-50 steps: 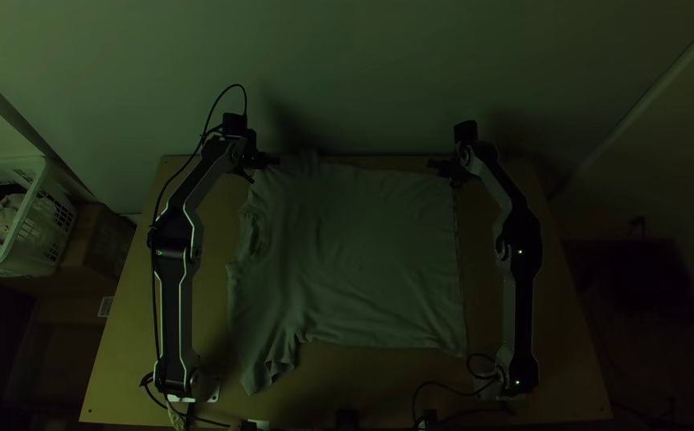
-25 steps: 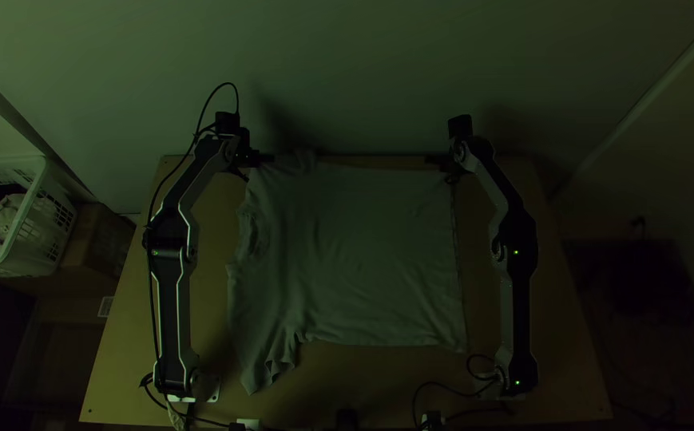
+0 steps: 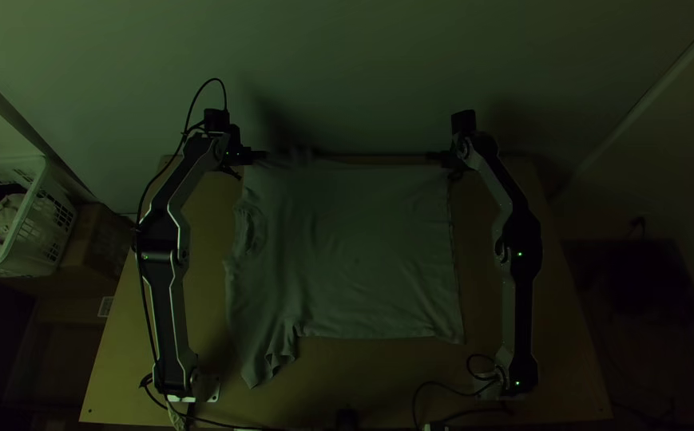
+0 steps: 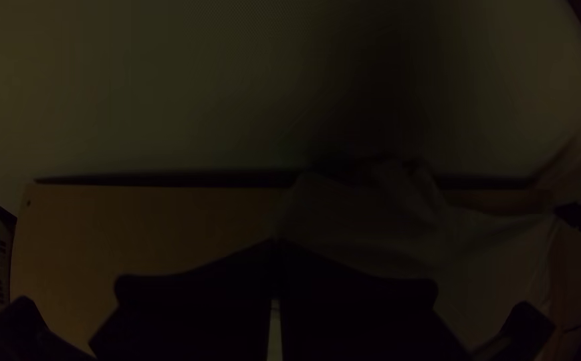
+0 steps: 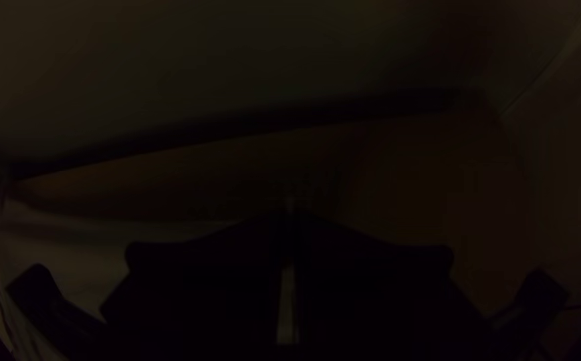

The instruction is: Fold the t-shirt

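Light wood, dim under a greenish gloom, makes up the table [image 3: 410, 375], with thin black cables [image 3: 420, 399] looping over its near edge between the bases of the left arm [image 3: 172, 319] and right arm [image 3: 514, 319]. Beyond them a plain, pale t-shirt [image 3: 362, 247] lies mostly spread across the middle, its near sleeve [image 3: 263, 363] slanting towards the left arm's base and softly creased. Its collar [image 3: 247, 231] faces the left arm, while the bottom hem [image 3: 454, 263] runs along the right arm's side. Off the table's left side stand a cardboard box [image 3: 95, 247] and a white plastic laundry basket [image 3: 47, 231] holding dark and pale cloth. At the table's far side, the left gripper [image 3: 263, 155] has the t-shirt's far sleeve end pinched between its fingers. Level with it across the shirt, the right gripper [image 3: 434, 158] grips the far corner of the hem; in the right wrist view, the right gripper [image 5: 291, 210] has its fingertips together. Between the two, the cloth's far part rumples into loose folds nearer the left gripper [image 4: 275, 244]. Behind it all rises a bare, shadowed wall [image 3: 347, 72].
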You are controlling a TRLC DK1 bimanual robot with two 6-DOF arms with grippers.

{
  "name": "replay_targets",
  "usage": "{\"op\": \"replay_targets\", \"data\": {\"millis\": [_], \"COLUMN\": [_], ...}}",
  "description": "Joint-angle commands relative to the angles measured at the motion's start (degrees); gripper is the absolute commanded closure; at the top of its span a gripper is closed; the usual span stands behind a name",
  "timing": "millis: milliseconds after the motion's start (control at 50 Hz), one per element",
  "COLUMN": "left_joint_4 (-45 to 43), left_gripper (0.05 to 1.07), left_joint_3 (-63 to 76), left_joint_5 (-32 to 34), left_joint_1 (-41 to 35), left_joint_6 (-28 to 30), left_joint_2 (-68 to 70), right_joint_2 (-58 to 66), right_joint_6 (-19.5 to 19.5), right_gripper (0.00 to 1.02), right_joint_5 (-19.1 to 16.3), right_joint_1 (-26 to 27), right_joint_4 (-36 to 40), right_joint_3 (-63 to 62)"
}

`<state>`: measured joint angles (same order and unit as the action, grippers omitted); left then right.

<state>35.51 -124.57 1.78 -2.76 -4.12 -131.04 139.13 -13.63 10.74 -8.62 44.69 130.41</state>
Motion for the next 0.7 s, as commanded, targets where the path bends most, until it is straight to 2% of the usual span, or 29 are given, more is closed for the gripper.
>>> {"op": "replay_targets", "data": {"millis": [0,180,320,680], "left_joint_4": [0.2,-0.6,-5.8,-8.7], "left_gripper": [1.05,1.05,1.05,1.05], "left_joint_3": [4.0,10.3,18.5,31.3], "left_joint_5": [-0.1,-0.1,-0.1,-0.1], "left_joint_1": [0.5,0.6,1.1,2.1], "left_joint_6": [-0.3,0.6,2.6,4.6], "left_joint_2": [4.8,9.1,13.9,23.5], "right_joint_2": [-4.7,-6.4,-8.8,-17.0], "right_joint_6": [1.0,1.3,1.4,2.3], "right_gripper": [0.99,0.99,0.99,0.99], "right_joint_5": [0.9,0.9,0.9,0.9], "right_joint_1": [0.0,-0.1,-0.2,-1.0], "right_joint_4": [1.9,6.2,6.3,5.1], "right_joint_3": [-1.6,-2.9,-6.6,-17.1]}}
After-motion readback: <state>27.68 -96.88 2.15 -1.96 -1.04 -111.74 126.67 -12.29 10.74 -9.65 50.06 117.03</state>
